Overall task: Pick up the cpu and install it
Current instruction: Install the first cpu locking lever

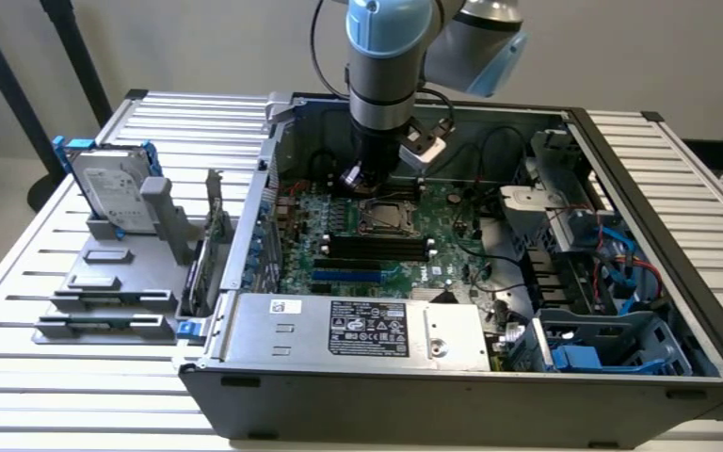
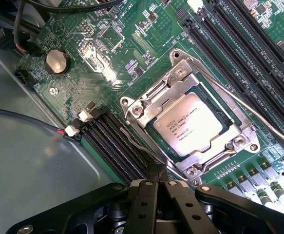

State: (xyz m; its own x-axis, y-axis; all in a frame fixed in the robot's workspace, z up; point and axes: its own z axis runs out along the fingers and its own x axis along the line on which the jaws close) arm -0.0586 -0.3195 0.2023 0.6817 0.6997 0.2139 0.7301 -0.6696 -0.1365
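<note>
The cpu [image 2: 193, 127] lies flat in its metal socket frame on the green motherboard [image 2: 73, 29], inside the open computer case [image 1: 462, 395]. The gripper [image 2: 157, 170] hangs just beside the socket, its fingers pressed together and holding nothing.

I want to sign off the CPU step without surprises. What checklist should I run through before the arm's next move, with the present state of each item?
1. The cpu lies inside the socket frame: ok.
2. The cpu is pressed fully flat in the socket: cannot tell.
3. The gripper is shut and holds nothing: ok.
4. The gripper is off the cpu's metal top, by the frame's corner: ok.
5. The retention lever is latched down: cannot tell.
6. The hard drive stands on its rack outside the computer case, away from the arm: ok.
</note>
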